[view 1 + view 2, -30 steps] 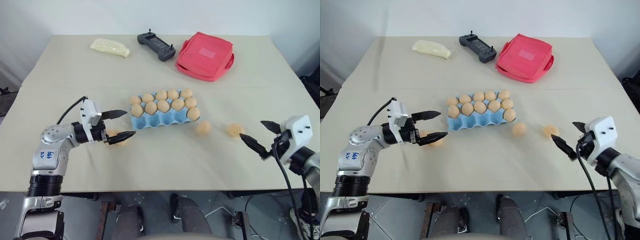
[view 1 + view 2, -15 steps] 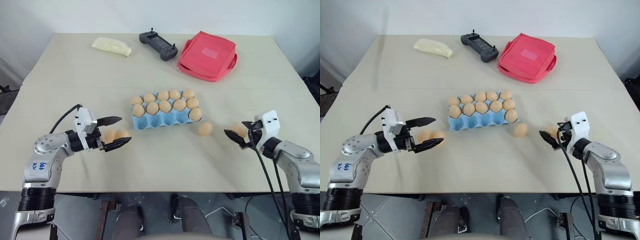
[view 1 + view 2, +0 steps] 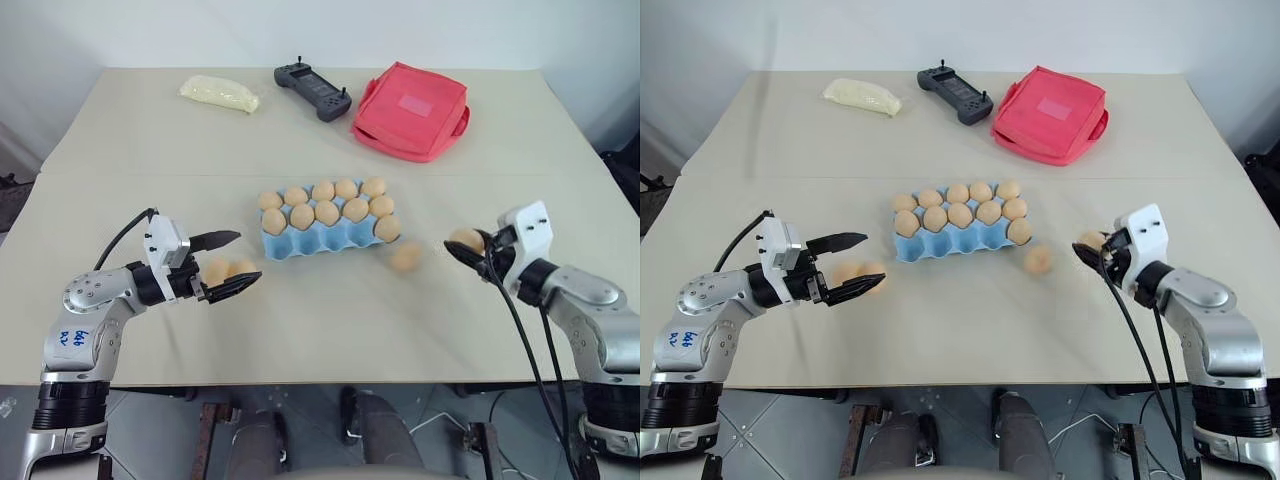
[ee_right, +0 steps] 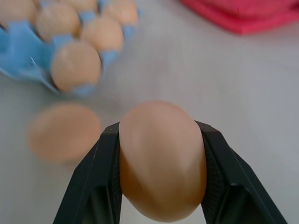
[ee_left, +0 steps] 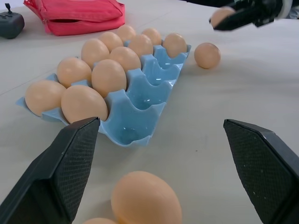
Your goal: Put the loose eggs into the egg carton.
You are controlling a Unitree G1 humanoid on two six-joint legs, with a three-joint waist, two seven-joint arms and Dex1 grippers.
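The light-blue egg carton (image 3: 312, 243) sits mid-table, its two far rows filled with several tan eggs and its near row of cups bare but for one egg at the right end. My right gripper (image 3: 462, 245) is shut on one loose egg (image 4: 161, 158), low over the table to the carton's right. Another loose egg (image 3: 405, 257) lies between that gripper and the carton. Two loose eggs (image 3: 218, 271) lie side by side left of the carton, between the spread fingers of my open left gripper (image 3: 250, 258), which touches neither. The nearer of them (image 5: 145, 198) shows in the left wrist view.
At the far side of the table lie a red fabric pouch (image 3: 410, 110), a black controller (image 3: 313, 92) and a pale yellowish packet (image 3: 219, 94). The table's front edge runs just below both arms.
My right gripper swung in from the right, closed on the rightmost loose egg and now holds it a little farther from the front edge. The left gripper stayed open and nearly still.
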